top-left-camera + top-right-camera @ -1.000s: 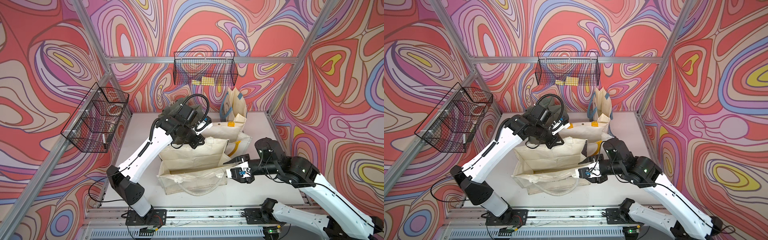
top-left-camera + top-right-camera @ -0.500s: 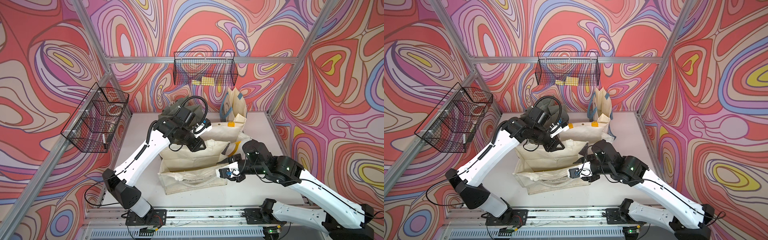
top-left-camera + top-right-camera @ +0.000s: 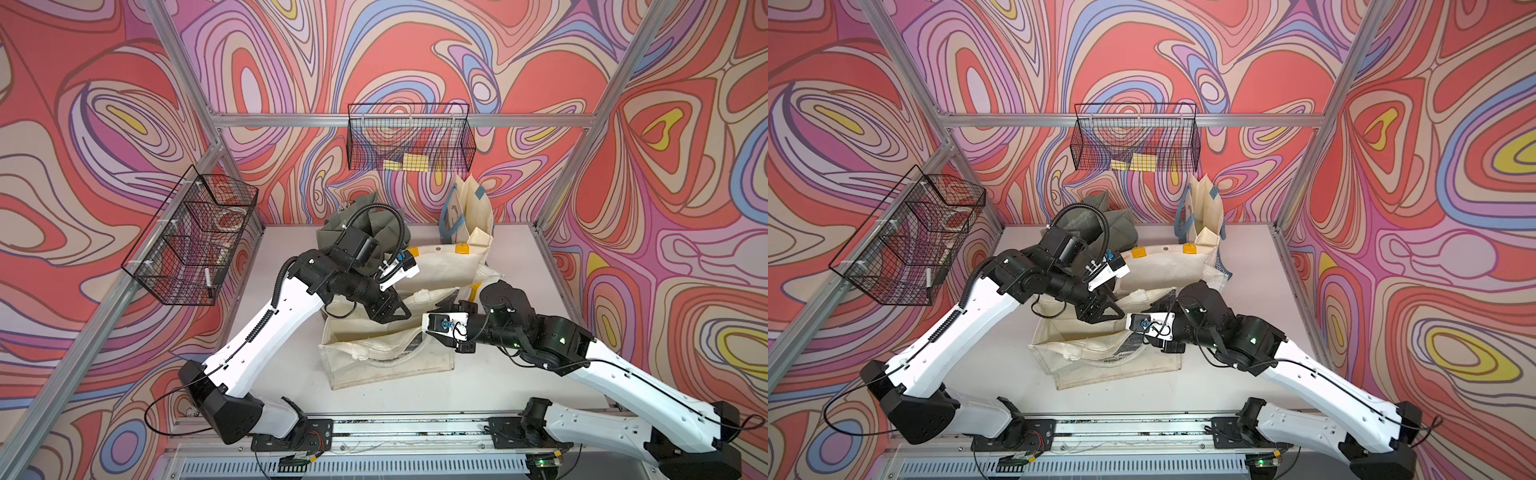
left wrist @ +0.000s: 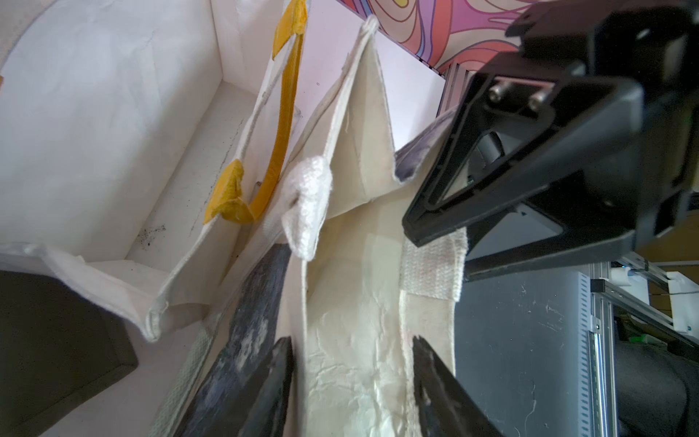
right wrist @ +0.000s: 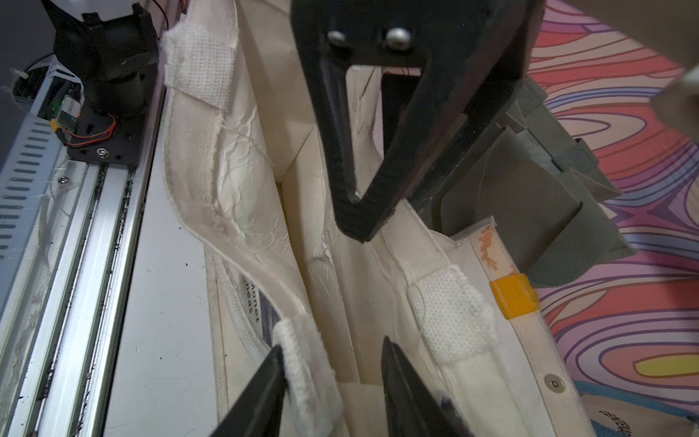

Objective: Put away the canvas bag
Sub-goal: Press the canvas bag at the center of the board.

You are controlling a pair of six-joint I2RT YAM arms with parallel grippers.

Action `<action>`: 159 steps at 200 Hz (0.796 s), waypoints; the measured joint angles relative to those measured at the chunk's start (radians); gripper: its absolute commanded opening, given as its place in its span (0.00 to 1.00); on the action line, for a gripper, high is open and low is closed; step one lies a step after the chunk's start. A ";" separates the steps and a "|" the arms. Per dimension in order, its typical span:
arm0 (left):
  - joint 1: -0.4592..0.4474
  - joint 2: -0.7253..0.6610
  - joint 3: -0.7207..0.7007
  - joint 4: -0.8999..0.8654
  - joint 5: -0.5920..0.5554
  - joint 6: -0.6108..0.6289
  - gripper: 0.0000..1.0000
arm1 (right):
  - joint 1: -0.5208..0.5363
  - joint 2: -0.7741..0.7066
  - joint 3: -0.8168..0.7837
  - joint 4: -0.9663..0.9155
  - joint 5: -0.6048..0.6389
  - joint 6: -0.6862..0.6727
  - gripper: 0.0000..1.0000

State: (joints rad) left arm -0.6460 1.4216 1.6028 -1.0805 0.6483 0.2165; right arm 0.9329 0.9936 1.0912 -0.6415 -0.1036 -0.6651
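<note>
As I watch from above, canvas bag [image 3: 386, 361]: stands open on the table [image 3: 291, 374], just below the frame's centre in both top views.
Left gripper [image 4: 350, 344]: fingers spread, cream bag fabric showing between them, lower middle of my wrist view.
Right gripper [image 5: 333, 346]: fingers apart; the white handle strap [image 5: 302, 355] touches one finger.
Behind: yellow-handled bag [image 3: 440, 266], just beyond it.

The canvas bag [image 3: 361, 370] is cream with dark letters. Behind it, toward 12 o'clock, are a cream bag with yellow tabs [image 3: 444, 266], a cream bag with blue handles [image 3: 473, 208] and a dull green bag [image 3: 332, 226]. The walls [image 3: 104, 124] are swirly red, pink, purple, blue and yellow, the wire baskets [image 3: 409, 137] are black, and the table [image 3: 299, 374] is pale grey.
</note>
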 measured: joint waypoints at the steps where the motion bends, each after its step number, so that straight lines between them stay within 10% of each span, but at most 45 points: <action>1: 0.000 0.000 -0.001 0.000 0.001 0.000 0.57 | 0.001 0.001 0.000 0.001 0.002 0.000 0.47; 108: -0.056 -0.076 -0.091 0.015 -0.021 0.000 0.65 | 0.066 0.010 -0.048 0.087 0.183 0.114 0.05; 159: -0.092 -0.122 -0.147 0.077 -0.093 0.001 0.66 | 0.066 -0.010 -0.076 0.132 0.220 0.204 0.04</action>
State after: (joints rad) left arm -0.7383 1.2999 1.4555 -1.0039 0.5552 0.2173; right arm 0.9989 0.9840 1.0149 -0.5095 0.1165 -0.4606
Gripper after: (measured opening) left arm 0.668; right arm 0.091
